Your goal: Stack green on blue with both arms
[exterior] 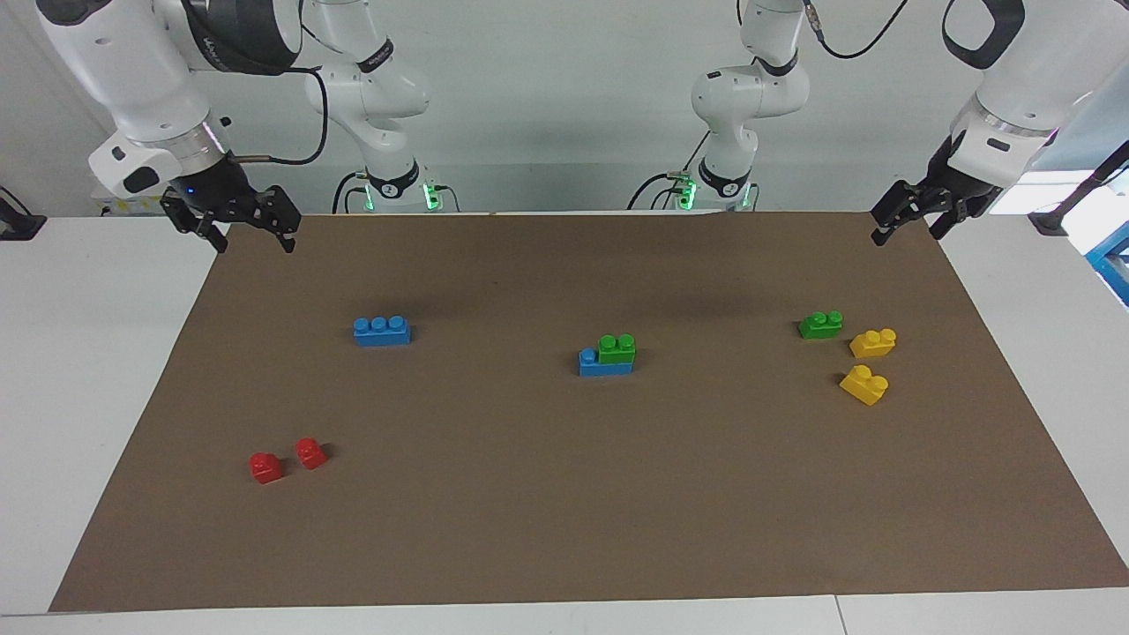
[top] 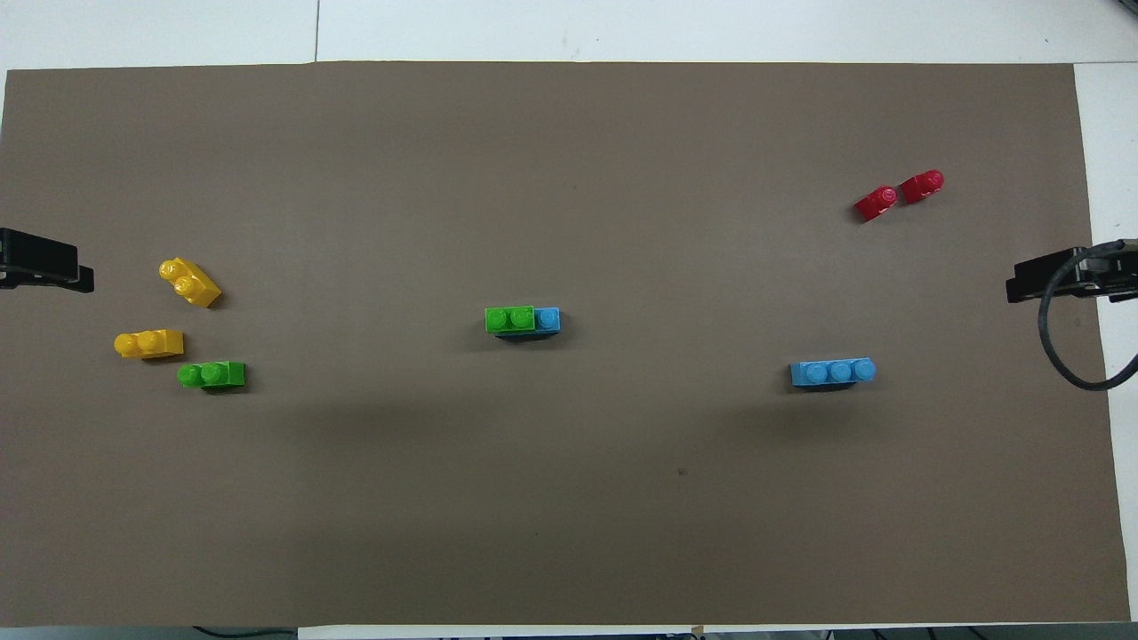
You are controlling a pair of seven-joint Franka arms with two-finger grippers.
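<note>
Right, the two grippers hang apart about midway along the mat's short ends. The left gripper (exterior: 906, 223) hovers over the brown mat's (exterior: 564, 494) edge at the left arm's end, jaws spread, nothing in them. The right gripper (exterior: 250, 231) hovers over the mat's edge at the right arm's end, its fingers parted too and holding nothing.

Closest to the robots, a loose green two-stud brick (exterior: 820, 324) sits on the mat toward the left arm's end, and a loose blue three-stud brick (exterior: 382, 331) lies toward the right arm's end, well apart from it. Just beside the loose green one, slightly farther out, sits a yellow two-stud brick (exterior: 872, 342).

At the mat's middle stands the stack — a second green brick (exterior: 616, 347) pressed onto a second blue brick (exterior: 605, 364). The green covers two of the blue's studs, leaving one blue stud bare at the end toward the right arm.

A second yellow brick (exterior: 864, 384) lies a bit farther out, turned at an angle.

Farthest from the robots, toward the right arm's end, two small red bricks (exterior: 287, 460) sit side by side — close, perhaps touching; I cannot tell.
</note>
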